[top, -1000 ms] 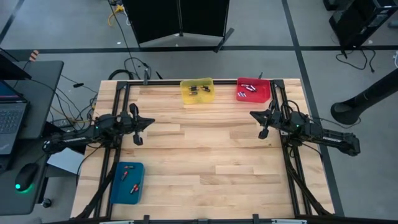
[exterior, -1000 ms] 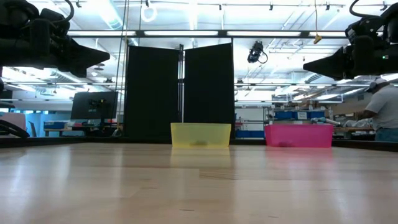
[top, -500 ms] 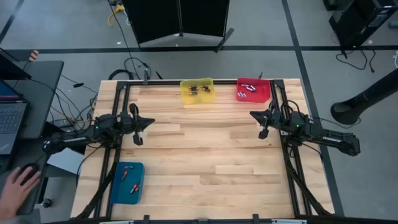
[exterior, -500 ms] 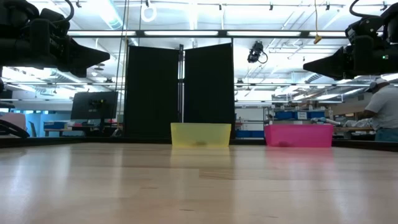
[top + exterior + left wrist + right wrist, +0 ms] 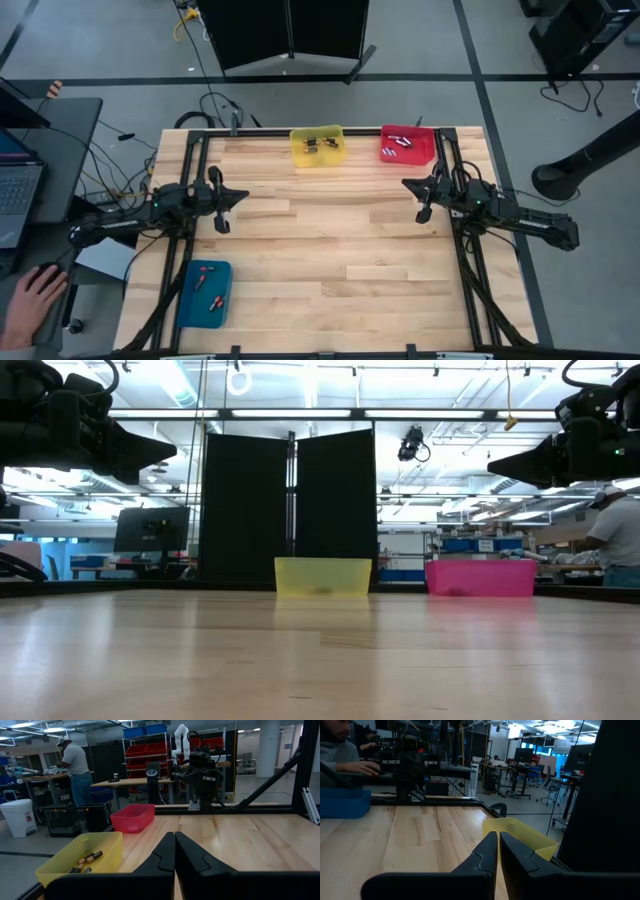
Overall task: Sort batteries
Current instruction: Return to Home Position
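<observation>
The batteries lie sorted into three bins. Some are in the yellow bin (image 5: 317, 146) at the far edge, seen as dark and gold cells (image 5: 86, 861). Others are in the red bin (image 5: 406, 144) beside it, and red-marked ones (image 5: 207, 283) are in the blue bin (image 5: 205, 293) at the near left. My left gripper (image 5: 244, 196) hovers level at the table's left edge, shut and holding nothing; its fingers (image 5: 175, 837) point across the table. My right gripper (image 5: 405, 184) hovers level at the right edge, also shut (image 5: 498, 836) with nothing in it.
Black frame rails (image 5: 190, 200) run along both sides of the table. The bare wooden middle (image 5: 330, 240) is free room. A desk with a laptop stands left of the table, where a person's hand (image 5: 35, 298) rests. Another person (image 5: 618, 540) stands in the room behind.
Both arms have kept still. A person's hand has come into view at the desk left of the table and settled over the mouse there.
</observation>
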